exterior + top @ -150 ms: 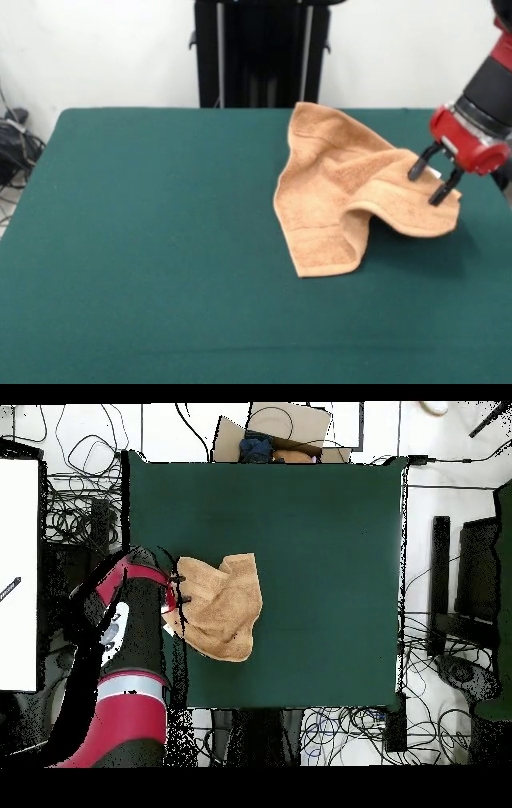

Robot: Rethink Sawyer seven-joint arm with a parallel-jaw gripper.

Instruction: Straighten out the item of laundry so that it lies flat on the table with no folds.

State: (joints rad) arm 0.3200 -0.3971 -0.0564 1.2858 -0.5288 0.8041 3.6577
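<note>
The item of laundry (344,188), an orange-tan towel, lies rumpled on the right half of the green table (160,240). One part is doubled over toward the front, and a raised fold humps up near its right corner. My gripper (431,181) hangs at that right corner, open, with its black fingers (417,169) spread and their tips touching or just above the cloth. A bit of white shows between them. In the overhead view the towel (222,606) sits near the table's (320,534) left edge, with the gripper (178,591) at the towel's left side.
Wide green table surface stretches away from the towel toward the far side in the overhead view. Cables and equipment (80,514) crowd the floor around the table. A dark stand (260,52) rises behind the table's far edge in the front view.
</note>
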